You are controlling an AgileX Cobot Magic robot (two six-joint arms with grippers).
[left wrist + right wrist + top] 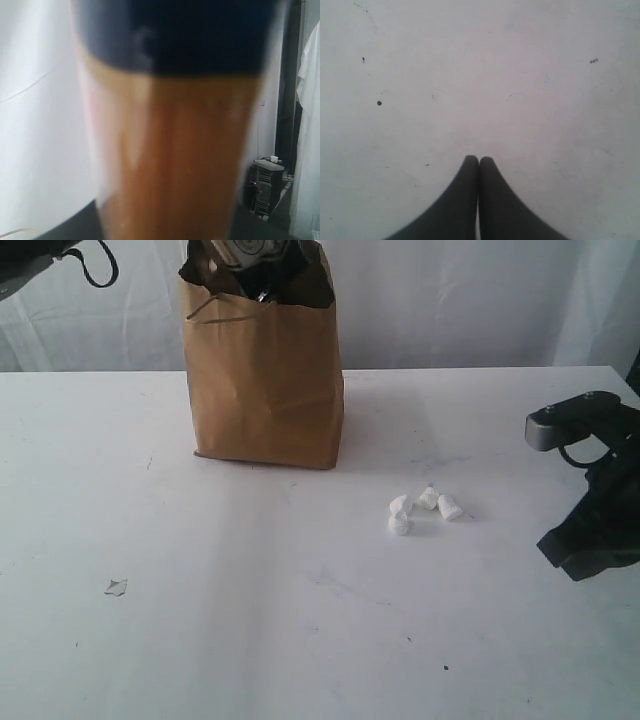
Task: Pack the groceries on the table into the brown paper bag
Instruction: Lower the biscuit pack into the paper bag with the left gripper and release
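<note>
the left tool (pixel 258 270) hangs at the mouth of the paper bag (pixel 265 380) by the far edge of the worktop (pixel 200 590), apparently clamped on a long packet (pixel 175 125) pointing straight down into the bag; the right tool (pixel 479 159) is shut and empty.

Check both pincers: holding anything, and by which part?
Right pincer shut, empty. Left pincer at the bag mouth, dark-blue-and-brown item filling its camera; hold cannot be told.

The right gripper (pixel 479 161) hangs at the right, jaws pressed together (tips downward); the left gripper (pixel 252 265), far back, grips a blue-and-brown packet (pixel 170 125).
</note>
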